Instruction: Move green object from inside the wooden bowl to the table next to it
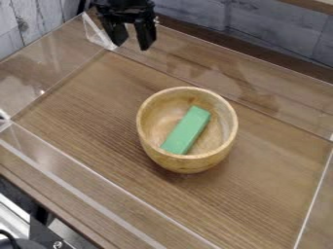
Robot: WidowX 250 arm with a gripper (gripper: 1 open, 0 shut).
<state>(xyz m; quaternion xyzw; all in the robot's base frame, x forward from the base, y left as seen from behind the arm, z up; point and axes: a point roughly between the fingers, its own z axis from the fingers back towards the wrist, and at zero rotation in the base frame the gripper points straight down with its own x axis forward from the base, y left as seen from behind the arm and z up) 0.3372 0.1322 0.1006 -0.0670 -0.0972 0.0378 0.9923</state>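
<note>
Here the clear plastic wall on the left catches pale glare, thin and glassy, running below and to the left of the jaws along the table's edge. The table is brown, with a fine straight wood grain and a dull sheen, and it spreads out below the jaws toward the near edge. The gripper hangs at the top, black and hard-edged, pointing steeply down over the table's far part; its two dark fingers stand apart with bare table showing between them, so the jaws are wide and hold nothing. Just left of the jaws a small pale angular piece shows; what it is cannot be told. Well below the jaws and a little to their right sits the bowl, round, light tan, with thick smooth walls and a soft matte finish, resting on the table. Inside it lies the block, flat, rectangular, plain bright green, leaning slantwise with its upper end toward the bowl's far right wall. Nothing stands between the jaws and the bowl. Right of the jaws, behind the far wall, runs a grey planked surface.
</note>
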